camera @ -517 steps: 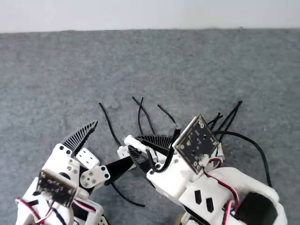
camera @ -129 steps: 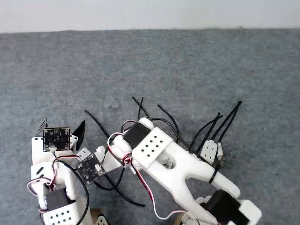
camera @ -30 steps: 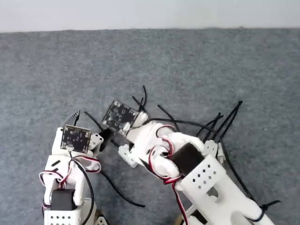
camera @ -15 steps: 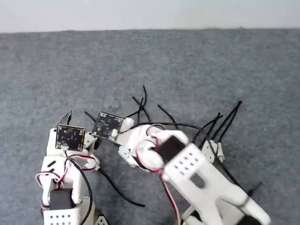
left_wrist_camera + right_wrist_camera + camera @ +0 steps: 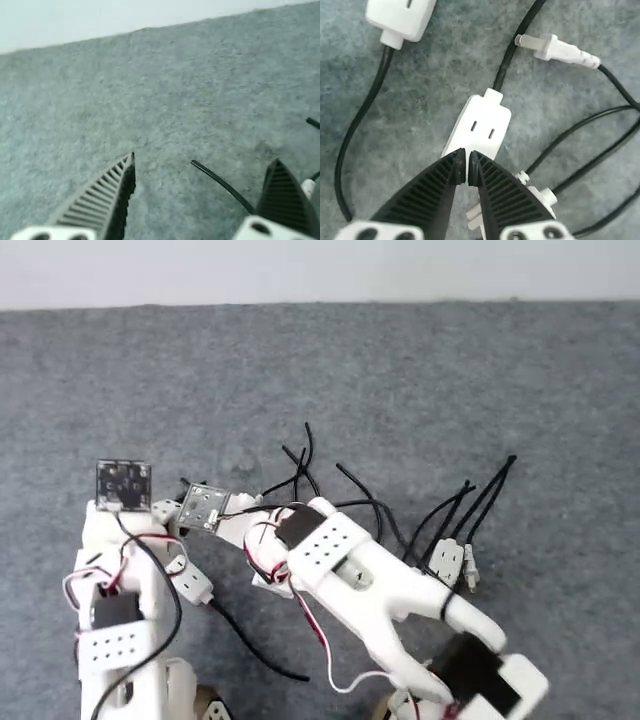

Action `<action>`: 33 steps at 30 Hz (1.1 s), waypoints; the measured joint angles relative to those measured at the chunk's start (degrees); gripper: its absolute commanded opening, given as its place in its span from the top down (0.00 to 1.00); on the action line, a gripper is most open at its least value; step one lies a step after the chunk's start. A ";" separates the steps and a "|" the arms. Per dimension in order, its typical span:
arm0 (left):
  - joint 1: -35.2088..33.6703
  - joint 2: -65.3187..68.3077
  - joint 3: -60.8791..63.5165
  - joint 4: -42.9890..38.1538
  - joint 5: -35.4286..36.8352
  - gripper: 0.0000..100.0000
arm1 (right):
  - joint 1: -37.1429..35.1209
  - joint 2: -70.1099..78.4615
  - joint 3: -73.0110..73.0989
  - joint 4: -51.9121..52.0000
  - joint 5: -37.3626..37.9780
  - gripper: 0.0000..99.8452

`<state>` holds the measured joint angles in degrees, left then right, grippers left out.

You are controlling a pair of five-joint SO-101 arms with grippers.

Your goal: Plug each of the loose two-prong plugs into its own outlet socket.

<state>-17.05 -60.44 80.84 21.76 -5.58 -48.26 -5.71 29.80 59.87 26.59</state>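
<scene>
In the right wrist view my right gripper (image 5: 468,161) is shut, its tips just over the near end of a white two-slot outlet socket (image 5: 480,127) lying on the grey carpet. A loose white plug (image 5: 559,48) with bare prongs lies beyond the socket. A second plug (image 5: 536,196) lies beside and partly under one finger. Another white socket (image 5: 402,17) sits farther off. My left gripper (image 5: 204,161) stands open above bare carpet, with a black cable end (image 5: 220,182) between its fingers. From above, the right arm (image 5: 340,560) stretches toward the left arm (image 5: 120,570).
Black cables (image 5: 300,465) fan out over the carpet around both arms. A white socket and plug (image 5: 446,560) lie to the right of the right arm. Another white socket (image 5: 190,585) lies between the arms. The table's far edge meets a pale wall (image 5: 320,270).
The right arm has swung and its wrist has moved left and nearer to the left arm. The left arm's wrist has shifted away from the table's front edge.
</scene>
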 measured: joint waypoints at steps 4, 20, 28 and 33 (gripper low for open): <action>-2.29 5.98 -3.08 -0.62 2.55 0.62 | 0.00 5.36 -0.35 -2.64 -0.18 0.99; -3.34 8.26 -4.22 -0.70 3.96 0.62 | 0.26 12.13 -4.57 -7.21 -4.48 0.99; -3.34 8.53 -4.22 -3.52 3.96 0.62 | 0.26 12.13 -4.57 -7.21 -6.95 0.99; -3.34 8.53 -4.22 -4.22 3.96 0.62 | 0.35 12.13 -4.57 -7.21 -7.82 0.99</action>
<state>-20.40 -51.91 76.62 17.54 -1.63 -47.91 6.42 25.23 52.66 18.77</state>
